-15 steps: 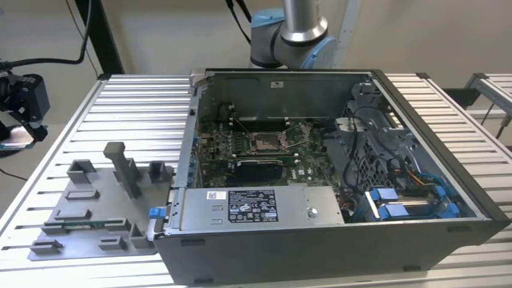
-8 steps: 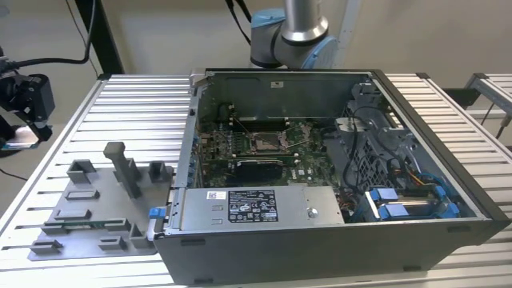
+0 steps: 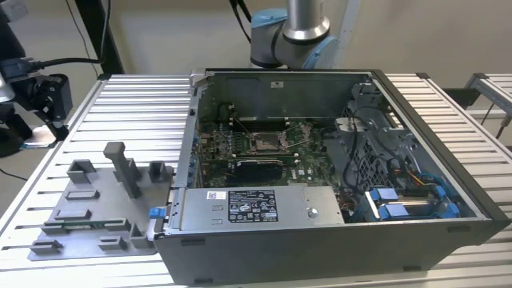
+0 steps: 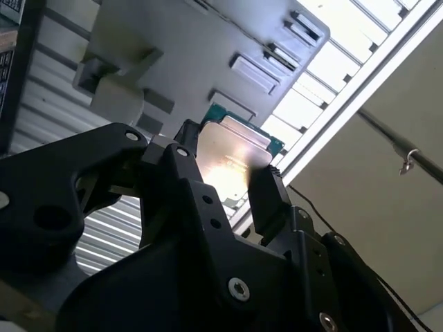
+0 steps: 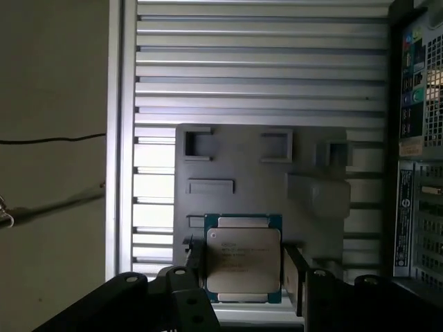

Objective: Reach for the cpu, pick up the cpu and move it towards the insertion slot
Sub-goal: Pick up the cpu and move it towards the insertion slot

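In both wrist views my gripper (image 5: 243, 268) (image 4: 227, 169) is shut on the cpu (image 5: 243, 257) (image 4: 232, 155), a thin square chip with a pale silver face and a green rim. One black finger (image 5: 196, 266) presses each side of it. The cpu hangs in the air above the grey fixture plate (image 5: 249, 162), near the table's outer edge. In the exterior view the insertion slot (image 3: 267, 142), a shiny silver frame with a dark centre, lies on the green board inside the open computer case (image 3: 336, 252). The arm's black head (image 3: 44, 96) is at the exterior view's far left, well away from the case.
The grey fixture plate (image 3: 96, 240) carries several upright blocks and a tall post (image 3: 124, 168). The case's walls stand high around the board, with a power supply (image 3: 256, 207) and blue drive bays (image 3: 408, 204) along its front. The arm's base (image 3: 292, 36) rises behind the case.
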Motion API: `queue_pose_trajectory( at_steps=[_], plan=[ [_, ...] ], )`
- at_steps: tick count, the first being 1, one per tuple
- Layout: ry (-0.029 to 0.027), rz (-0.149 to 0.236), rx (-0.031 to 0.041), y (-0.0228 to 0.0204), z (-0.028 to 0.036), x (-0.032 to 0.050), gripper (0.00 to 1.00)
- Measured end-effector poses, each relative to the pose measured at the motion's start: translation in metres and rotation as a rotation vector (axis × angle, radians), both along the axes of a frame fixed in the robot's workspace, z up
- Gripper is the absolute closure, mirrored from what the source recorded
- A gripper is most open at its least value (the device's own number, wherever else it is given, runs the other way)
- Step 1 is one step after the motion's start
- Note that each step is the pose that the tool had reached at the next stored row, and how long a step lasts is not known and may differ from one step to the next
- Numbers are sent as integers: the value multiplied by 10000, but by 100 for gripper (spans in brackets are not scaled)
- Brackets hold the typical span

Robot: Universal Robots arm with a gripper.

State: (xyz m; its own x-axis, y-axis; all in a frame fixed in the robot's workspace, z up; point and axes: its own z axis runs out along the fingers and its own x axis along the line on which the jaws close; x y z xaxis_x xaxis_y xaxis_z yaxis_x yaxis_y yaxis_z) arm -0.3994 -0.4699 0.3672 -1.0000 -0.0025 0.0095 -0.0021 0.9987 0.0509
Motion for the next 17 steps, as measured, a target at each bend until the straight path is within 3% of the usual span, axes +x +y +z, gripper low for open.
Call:
queue_pose_trajectory(
  at_steps=[17],
  plan=[
    [4,4,-1,0,1,430,100]
  ],
)
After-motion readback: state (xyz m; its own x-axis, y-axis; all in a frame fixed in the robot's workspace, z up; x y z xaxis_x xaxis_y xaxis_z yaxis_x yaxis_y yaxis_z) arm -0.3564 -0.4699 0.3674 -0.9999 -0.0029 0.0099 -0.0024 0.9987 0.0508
